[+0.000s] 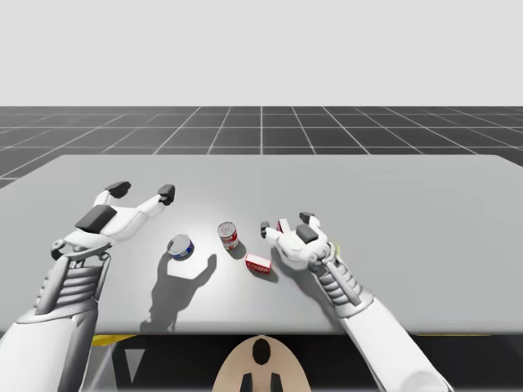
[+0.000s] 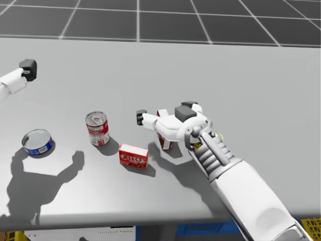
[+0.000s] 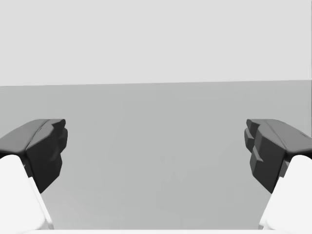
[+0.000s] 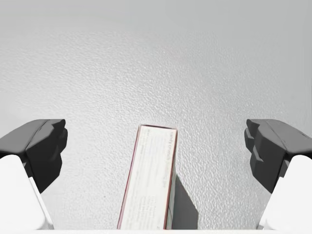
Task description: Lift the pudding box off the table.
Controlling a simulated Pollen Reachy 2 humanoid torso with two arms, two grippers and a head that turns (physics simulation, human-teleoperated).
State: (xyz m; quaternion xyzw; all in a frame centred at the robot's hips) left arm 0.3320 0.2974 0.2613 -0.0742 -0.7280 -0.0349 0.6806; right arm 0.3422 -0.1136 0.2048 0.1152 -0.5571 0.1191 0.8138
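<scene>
The pudding box (image 4: 151, 185), red with a pale printed narrow face, stands on edge on the grey table (image 1: 409, 188). My right gripper (image 4: 156, 151) hovers just above it, open, with the box (image 2: 167, 143) between its fingers and touching neither. In the high view the right gripper (image 1: 286, 224) sits right of the table's middle. My left gripper (image 1: 143, 191) is open and held above the table's left part, with nothing between its fingers (image 3: 44, 151). One left fingertip (image 2: 27, 69) shows in the head view.
A small red box (image 2: 133, 155) stands on edge just left of the pudding box. A red can (image 2: 97, 128) stands further left, and a blue can (image 2: 37, 141) beyond it. The table's front edge runs close behind my right forearm.
</scene>
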